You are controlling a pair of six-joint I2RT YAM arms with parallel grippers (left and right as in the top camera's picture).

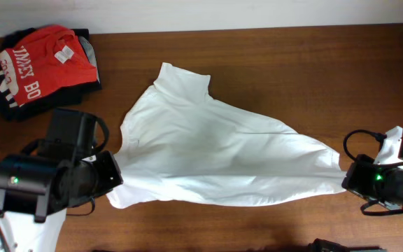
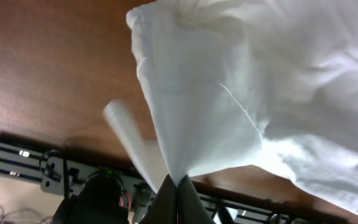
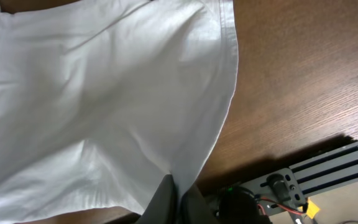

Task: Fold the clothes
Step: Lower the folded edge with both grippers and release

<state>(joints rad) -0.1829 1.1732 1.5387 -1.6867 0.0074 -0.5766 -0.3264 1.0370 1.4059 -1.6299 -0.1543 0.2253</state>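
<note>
The white T-shirt lies stretched across the middle of the wooden table, plain side up, no emblem showing. My left gripper is shut on its left edge; in the left wrist view the fingers pinch a gathered point of the white cloth, which rises off the table. My right gripper is shut on the shirt's right end; in the right wrist view the fingers pinch the cloth near its hemmed edge. The shirt is pulled taut between the two grippers.
A red shirt with white lettering lies on dark folded garments at the back left corner. Grey rails at the table's edge show in the left wrist view and the right wrist view.
</note>
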